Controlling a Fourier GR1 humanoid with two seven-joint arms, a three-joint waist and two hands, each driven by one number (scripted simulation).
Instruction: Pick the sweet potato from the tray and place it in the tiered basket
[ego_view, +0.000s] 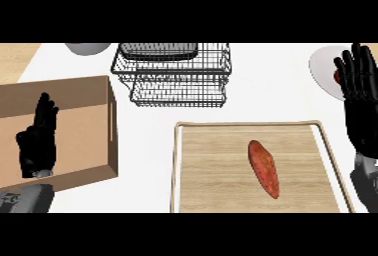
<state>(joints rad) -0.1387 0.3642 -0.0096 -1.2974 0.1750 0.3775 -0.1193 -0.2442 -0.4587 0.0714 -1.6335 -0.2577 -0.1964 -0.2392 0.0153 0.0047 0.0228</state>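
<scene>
Sweet potato (264, 168) is seen lying untouched on the wooden tray (210, 170), right of centre; pick not yet begun, placement outstanding. Left hand (37, 137) is held over a brown box (88, 130), fingers straight, nothing held. Right hand (360, 100) is raised at the right edge, fingers extended, empty, before a white plate (322, 67). Tiered basket (173, 75) is located beyond the tray. No obstruction is noted between them.

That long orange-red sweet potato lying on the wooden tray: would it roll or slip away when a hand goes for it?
The long orange-red sweet potato looks rounded with tapered ends, so a sideways nudge would probably roll it. The wooden tray has a raised rim, which should likely stop it. It looks solid, so probably stiff when lifted.
</scene>
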